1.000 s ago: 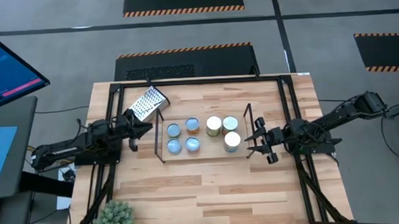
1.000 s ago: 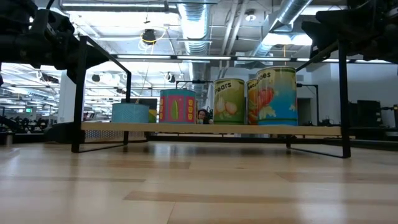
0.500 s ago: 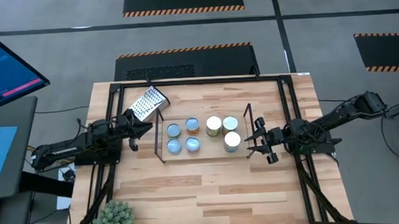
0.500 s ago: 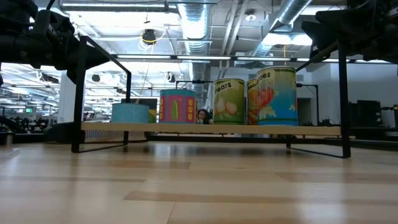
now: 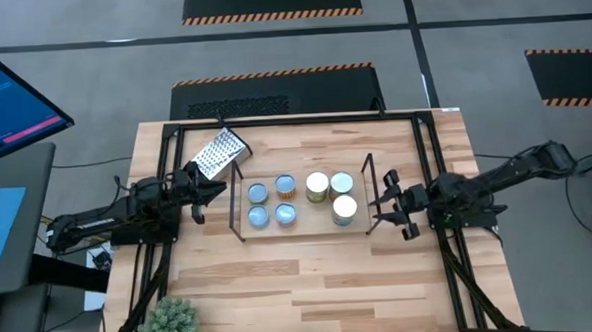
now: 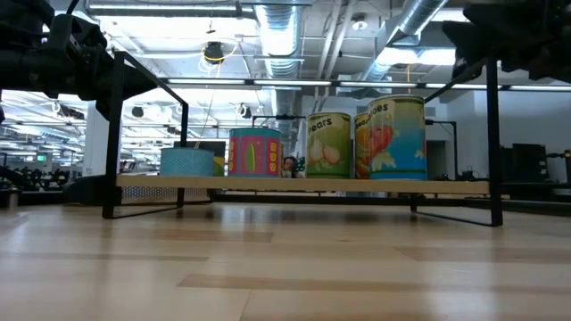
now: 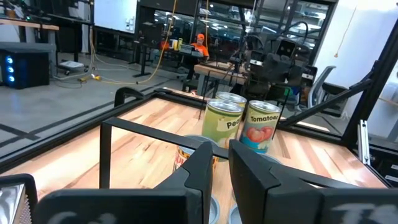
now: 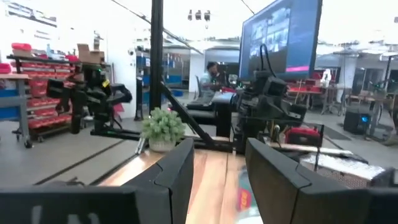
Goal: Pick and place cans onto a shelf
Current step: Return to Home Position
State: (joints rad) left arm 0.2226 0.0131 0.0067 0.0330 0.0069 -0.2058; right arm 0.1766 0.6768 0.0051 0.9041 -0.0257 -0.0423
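Observation:
Several cans (image 5: pixel 318 186) stand upright on the shelf (image 5: pixel 241 228), a low black wire frame over a light wood plank in the middle of the table. The low view shows them in a row (image 6: pixel 393 138) on the plank (image 6: pixel 268 183). My right gripper (image 5: pixel 390 208) is open and empty, just off the shelf's right end, near a whitish-lidded can (image 5: pixel 344 209). My left gripper (image 5: pixel 209 193) waits off the shelf's left end, its fingers nearly together and empty; its wrist view shows the cans ahead (image 7: pixel 261 124).
A perforated metal grater (image 5: pixel 218 152) lies at the far left of the table, close to my left gripper. A small green plant (image 5: pixel 170 322) stands at the near left corner. A black frame (image 5: pixel 304 120) edges the table. Bare wood lies between the shelf and the near edge.
My right gripper has drawn back a little toward the table's right edge, away from the shelf's right end, still open. The cans and my left arm have kept still.

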